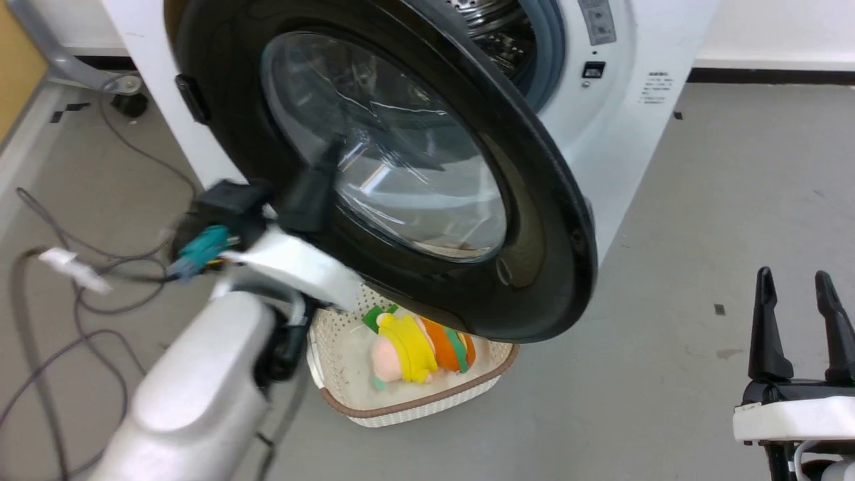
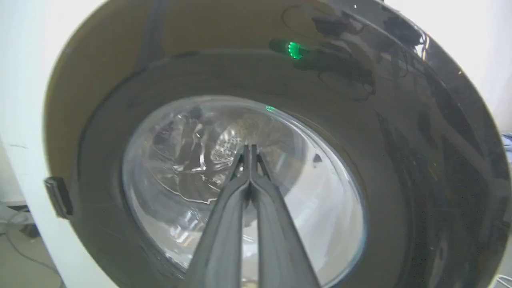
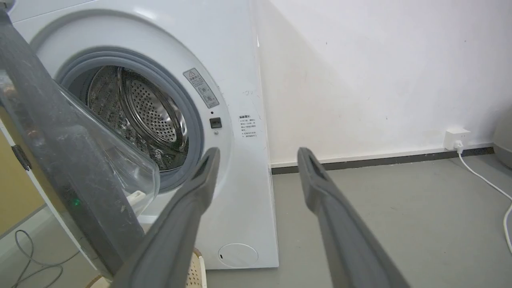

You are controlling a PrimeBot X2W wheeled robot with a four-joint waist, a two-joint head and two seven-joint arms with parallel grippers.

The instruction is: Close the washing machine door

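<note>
The washing machine door stands partly open, its black rim and clear glass bowl facing me. My left gripper is shut, empty, its fingertips in the air in front of the door's window; the left gripper shows its fingers pressed together. The white washing machine stands behind, with its steel drum and grey gasket visible past the door's edge. My right gripper hangs open at the lower right, away from the machine; the right gripper holds nothing.
A cream perforated basket with a colourful plush toy sits on the floor under the door. Loose cables lie on the grey floor at the left. A wall socket with a white cord is at the right wall.
</note>
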